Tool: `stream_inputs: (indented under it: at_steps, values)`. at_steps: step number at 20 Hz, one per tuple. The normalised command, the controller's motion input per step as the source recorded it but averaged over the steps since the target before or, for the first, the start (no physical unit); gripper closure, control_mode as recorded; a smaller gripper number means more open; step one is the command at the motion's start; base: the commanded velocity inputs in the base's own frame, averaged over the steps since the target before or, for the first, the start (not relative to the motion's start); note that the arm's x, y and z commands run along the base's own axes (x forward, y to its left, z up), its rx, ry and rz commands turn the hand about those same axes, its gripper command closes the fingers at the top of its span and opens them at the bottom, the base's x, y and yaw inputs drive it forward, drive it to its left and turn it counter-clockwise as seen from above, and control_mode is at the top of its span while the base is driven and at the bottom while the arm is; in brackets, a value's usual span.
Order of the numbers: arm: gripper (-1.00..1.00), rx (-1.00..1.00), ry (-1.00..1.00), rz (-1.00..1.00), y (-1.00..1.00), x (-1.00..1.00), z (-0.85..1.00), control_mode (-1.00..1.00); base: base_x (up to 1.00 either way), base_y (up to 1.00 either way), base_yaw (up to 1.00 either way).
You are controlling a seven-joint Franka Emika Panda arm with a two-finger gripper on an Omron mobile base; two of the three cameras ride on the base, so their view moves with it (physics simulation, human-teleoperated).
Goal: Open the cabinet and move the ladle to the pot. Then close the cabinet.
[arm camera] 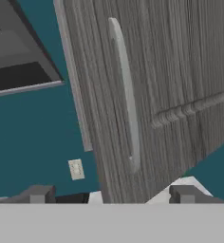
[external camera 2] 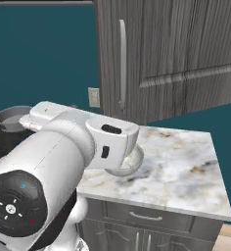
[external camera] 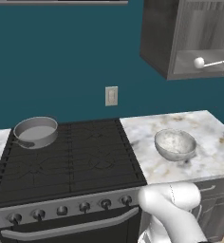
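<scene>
The dark grey wall cabinet [external camera: 156, 38] stands open at the upper right. Its shelf carries the silvery ladle [external camera: 209, 62], bowl to the left and handle pointing right. The panelled door [external camera 2: 186, 49] is swung out, its long silver bar handle [external camera 2: 122, 63] upright. In the hand view that handle [arm camera: 126, 95] runs just ahead of my gripper [arm camera: 113, 194], which is open, fingertips wide apart with nothing between them. The grey pot [external camera: 35, 131] sits empty on the stove's back left burner, also seen at the left edge as the pot [external camera 2: 12, 117].
A speckled translucent bowl [external camera: 175, 144] rests on the marble counter [external camera: 213, 142] right of the black stove [external camera: 66, 161]. A wall outlet [external camera: 111, 96] sits above the stove. My white arm [external camera 2: 63, 147] crosses in front of the counter and the bowl [external camera 2: 129, 166].
</scene>
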Motion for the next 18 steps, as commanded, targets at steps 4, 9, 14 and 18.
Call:
stream_inputs:
  at_steps: [4, 9, 14, 18]
  values:
    - [-1.00, -0.09, 0.13, 0.00, 1.00, -0.40, 0.10, -1.00, 0.00, 0.00, 0.00]
    - [-1.00, -0.08, 0.06, -0.05, 1.00, 0.18, 0.08, -1.00, 0.00, 0.00, 0.00]
    - [-1.00, -0.09, 0.00, -0.12, 0.85, 0.64, 0.04, -1.00, 0.00, 0.00, 0.00]
    - [-1.00, -0.06, 0.00, -0.17, 0.31, 0.84, 0.00, -1.00, 0.00, 0.00, 0.00]
